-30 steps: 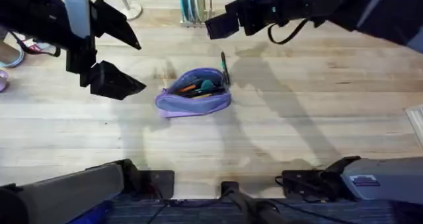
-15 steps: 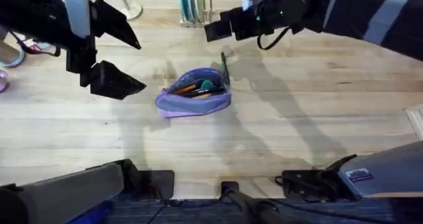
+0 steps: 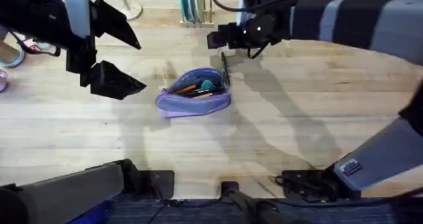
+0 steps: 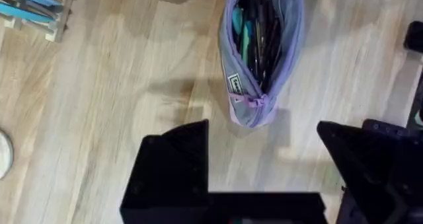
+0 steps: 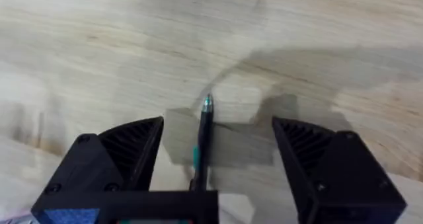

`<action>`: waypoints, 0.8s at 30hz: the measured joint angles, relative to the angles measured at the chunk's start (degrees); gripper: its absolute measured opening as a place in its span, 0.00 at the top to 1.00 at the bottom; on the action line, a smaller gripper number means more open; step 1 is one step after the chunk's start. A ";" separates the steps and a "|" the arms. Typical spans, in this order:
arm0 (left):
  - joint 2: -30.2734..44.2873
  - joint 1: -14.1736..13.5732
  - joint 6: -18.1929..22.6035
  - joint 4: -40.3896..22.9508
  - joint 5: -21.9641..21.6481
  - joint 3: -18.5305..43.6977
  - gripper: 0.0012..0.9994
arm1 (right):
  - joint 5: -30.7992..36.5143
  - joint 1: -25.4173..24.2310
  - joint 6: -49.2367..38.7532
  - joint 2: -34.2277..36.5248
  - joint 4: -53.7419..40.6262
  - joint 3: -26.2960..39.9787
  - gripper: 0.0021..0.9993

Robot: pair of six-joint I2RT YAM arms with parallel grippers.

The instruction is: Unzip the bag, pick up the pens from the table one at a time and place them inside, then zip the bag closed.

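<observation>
Bag [image 3: 193,92] unzipped, lying centre frame on table [image 3: 297,118], mouth agape, coloured pens already inside. One dark pen [image 5: 202,141] left out on wood, just beside bag's right end. My right fingers [image 5: 218,161] spread wide, straddling that pen, not touching. My left fingers [image 4: 264,168] spread too, empty, hanging near bag's zipper end. Remaining: grab, drop in, zip shut.

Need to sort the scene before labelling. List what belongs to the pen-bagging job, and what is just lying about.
Job:
- bag, unzipped, pens inside
- pen on the table, beside the bag
- right pincer, open over that pen
- left pincer, open

Lying about:
- rack at the table's far edge
</observation>
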 joint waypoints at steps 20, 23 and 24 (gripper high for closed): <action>0.00 0.00 -0.02 -0.02 0.00 0.00 0.01 | 13.03 6.58 2.83 6.88 -0.17 2.00 0.16; 0.00 0.00 -0.02 -0.02 0.00 0.00 0.01 | 13.39 6.54 3.90 6.90 -1.30 2.25 0.30; 0.00 0.00 -0.02 -0.02 0.00 0.00 0.00 | 13.50 6.54 4.11 6.90 -1.74 2.36 0.36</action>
